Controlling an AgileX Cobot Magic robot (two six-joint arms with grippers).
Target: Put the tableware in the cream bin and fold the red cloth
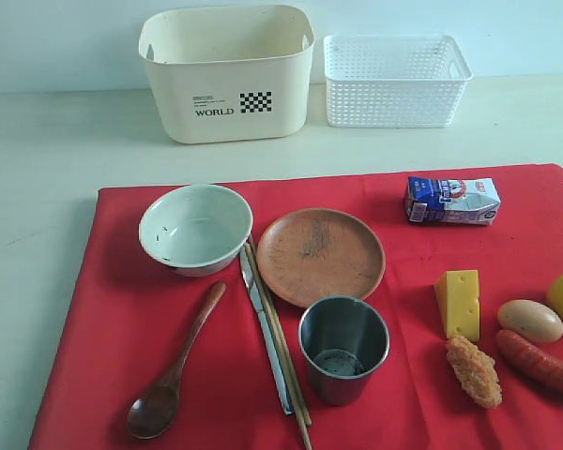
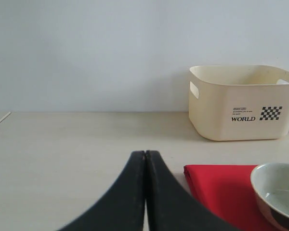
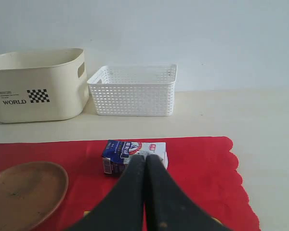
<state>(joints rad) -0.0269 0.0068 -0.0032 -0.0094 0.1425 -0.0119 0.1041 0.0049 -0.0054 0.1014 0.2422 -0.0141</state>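
Nearby, milk carton point(image 1: 451, 201) and cheese point(image 1: 459, 303) sit on the red cloth point(image 1: 122, 309); left gripper point(image 2: 145, 155) and right gripper point(image 3: 145, 158) closed, empty.

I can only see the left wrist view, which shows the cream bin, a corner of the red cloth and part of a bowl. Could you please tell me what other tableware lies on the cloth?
Observer: Right of the bowl, a round brown plate lies flat on the red cloth.
Operator: Thank you. Is there a cup anywhere?
Observer: Yes, a steel cup stands upright on the cloth, close to the plate's near edge.
Operator: And any cutlery, please?
Observer: A wooden spoon lies left of a table knife and chopsticks, which lie side by side between spoon and cup.
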